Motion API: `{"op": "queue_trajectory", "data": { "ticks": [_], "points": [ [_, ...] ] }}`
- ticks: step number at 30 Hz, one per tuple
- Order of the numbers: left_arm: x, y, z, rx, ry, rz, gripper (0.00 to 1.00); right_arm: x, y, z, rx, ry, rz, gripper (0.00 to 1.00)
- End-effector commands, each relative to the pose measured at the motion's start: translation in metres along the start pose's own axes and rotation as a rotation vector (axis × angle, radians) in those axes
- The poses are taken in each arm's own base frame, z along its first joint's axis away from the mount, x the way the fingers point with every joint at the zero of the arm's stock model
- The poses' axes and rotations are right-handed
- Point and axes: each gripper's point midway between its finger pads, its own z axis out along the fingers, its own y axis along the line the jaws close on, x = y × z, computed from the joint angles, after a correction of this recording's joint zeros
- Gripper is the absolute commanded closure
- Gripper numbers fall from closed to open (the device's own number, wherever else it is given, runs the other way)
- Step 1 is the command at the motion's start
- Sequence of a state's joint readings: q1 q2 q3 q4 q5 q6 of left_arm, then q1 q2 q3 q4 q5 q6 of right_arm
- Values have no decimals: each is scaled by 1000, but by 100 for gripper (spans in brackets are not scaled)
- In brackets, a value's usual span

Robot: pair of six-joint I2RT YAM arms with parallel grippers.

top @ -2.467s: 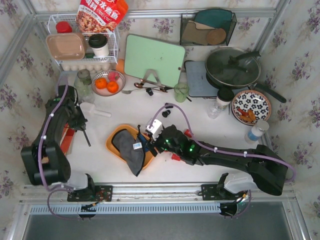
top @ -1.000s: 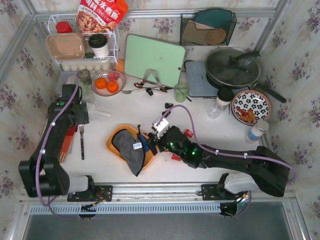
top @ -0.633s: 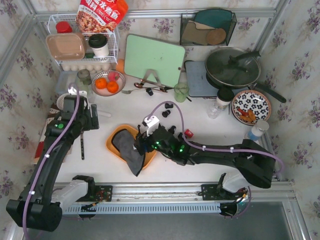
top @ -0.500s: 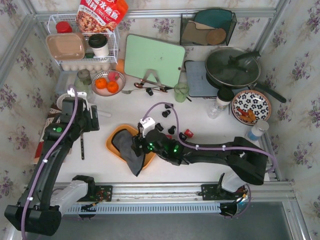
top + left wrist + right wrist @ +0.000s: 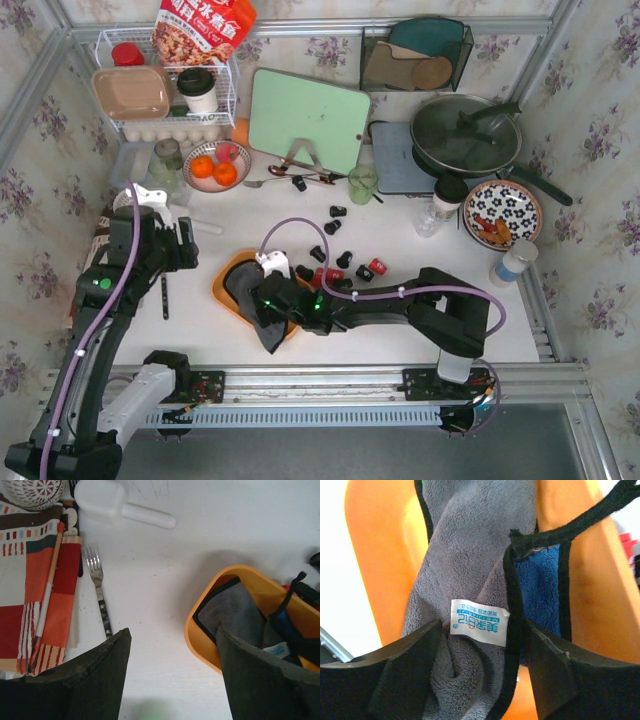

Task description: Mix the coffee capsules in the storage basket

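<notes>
The orange storage basket (image 5: 228,292) sits at the table's near middle, with a grey cloth (image 5: 258,318) draped in it and over its near rim. My right gripper (image 5: 258,298) hangs open over the basket. In the right wrist view its fingers straddle the grey cloth (image 5: 465,570) and its white label (image 5: 479,621), with a blue cloth (image 5: 537,590) beside them. Several black coffee capsules (image 5: 331,227) and red ones (image 5: 378,266) lie on the table right of the basket. My left gripper (image 5: 188,245) is open and empty, above the table left of the basket (image 5: 200,625).
A fork (image 5: 100,600) and a striped placemat (image 5: 40,590) lie at the left, with a white scoop (image 5: 115,505) behind them. Further back are a bowl of oranges (image 5: 215,167), a green cutting board (image 5: 308,118), a pan (image 5: 465,135) and a patterned plate (image 5: 503,213).
My right arm has swung left, bringing its gripper over the cloth in the basket and uncovering capsules on the table. My left arm has risen and turned.
</notes>
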State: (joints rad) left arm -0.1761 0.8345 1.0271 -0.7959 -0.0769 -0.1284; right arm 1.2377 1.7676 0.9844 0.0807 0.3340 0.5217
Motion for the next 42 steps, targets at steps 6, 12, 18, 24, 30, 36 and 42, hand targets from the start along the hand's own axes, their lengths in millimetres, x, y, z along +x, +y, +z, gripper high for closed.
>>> {"op": "queue_trajectory", "data": {
  "ticks": [6, 12, 18, 24, 30, 36, 42],
  "points": [
    [-14, -15, -9, 91, -81, -7, 28, -2, 23, -6, -57, 24, 23, 52],
    [-15, -15, -11, 98, -89, -14, 28, -55, 34, -40, -94, -89, 8, 97],
    [-14, -15, -10, 97, -89, -22, 28, -115, 43, -88, -143, -238, -10, 100],
    [-15, -13, -11, 84, -91, -28, 28, -190, 36, -159, -133, -452, -35, 100],
    [-15, -13, -11, 85, -88, -27, 28, -266, -16, -252, 92, -680, -70, 100],
    [-14, -13, -14, 88, -100, -29, 28, -272, -125, -329, 571, -786, 43, 100],
    [-14, -17, -14, 110, -98, -28, 28, -218, -236, -397, 1096, -789, 237, 100]
  ]
}}
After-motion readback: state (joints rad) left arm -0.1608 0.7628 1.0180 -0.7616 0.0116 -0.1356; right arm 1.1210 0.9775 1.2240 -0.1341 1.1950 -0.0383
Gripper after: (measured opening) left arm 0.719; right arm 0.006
